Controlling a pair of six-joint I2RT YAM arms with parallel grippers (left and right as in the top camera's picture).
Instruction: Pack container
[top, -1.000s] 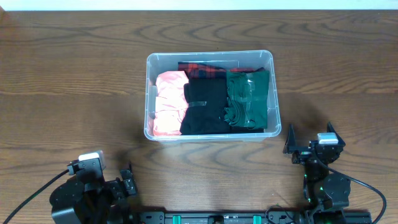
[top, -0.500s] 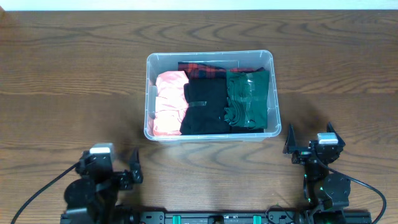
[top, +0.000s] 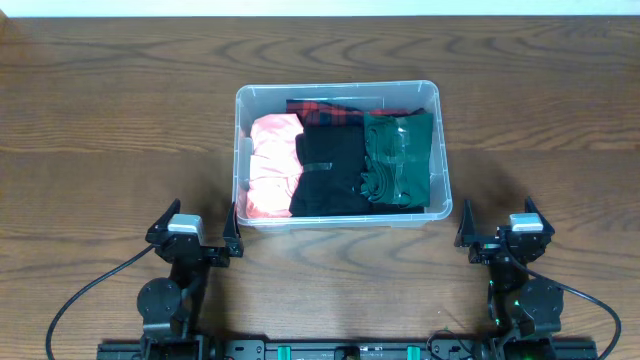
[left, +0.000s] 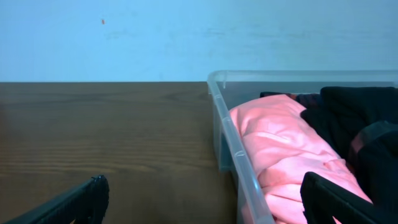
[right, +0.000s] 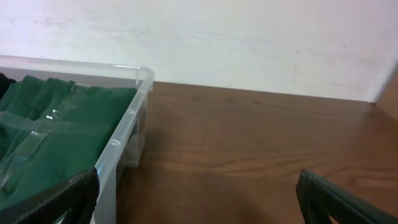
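The container (top: 337, 87) is set mid-table (top: 120, 120), ahead of both grippers and between them, with its long axis running left to right across the robot's front. The left gripper (top: 199, 218) is the nearer tool and is placed just beside the near left corner. The right gripper (top: 498, 220) is kept a little outside the near right corner. Both sets of jaws are spread wide and nothing is held in either. From overhead, the whole load is shown: a pink garment (top: 272, 165), a black garment (top: 328, 175) and a green garment (top: 398, 160) side by side, with a red plaid cloth (top: 335, 108) tucked behind. From the left wrist only the left wall and the pink and black folds are seen, and from the right wrist only the green fold against the right wall. Nothing loose is seen on the table, so the packing is judged nearly done.
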